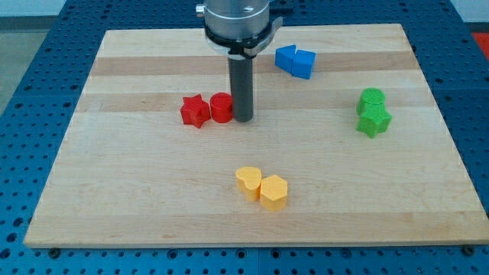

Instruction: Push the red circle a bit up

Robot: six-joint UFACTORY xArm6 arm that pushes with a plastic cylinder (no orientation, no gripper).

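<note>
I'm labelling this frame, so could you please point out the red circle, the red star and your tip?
red circle (220, 108), camera view, on its top face.
red star (195, 111), camera view, on its top face.
my tip (243, 118), camera view, on the rod's very end, beside the circle's right edge.

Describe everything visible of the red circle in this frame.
The red circle is a short, solid red cylinder with a flat round top, plastic-looking, standing upright on the wooden board, left of centre. Its left side meets or nearly meets the red star. My tip is right at its right side, seemingly touching; the rod hides part of that edge.
</note>
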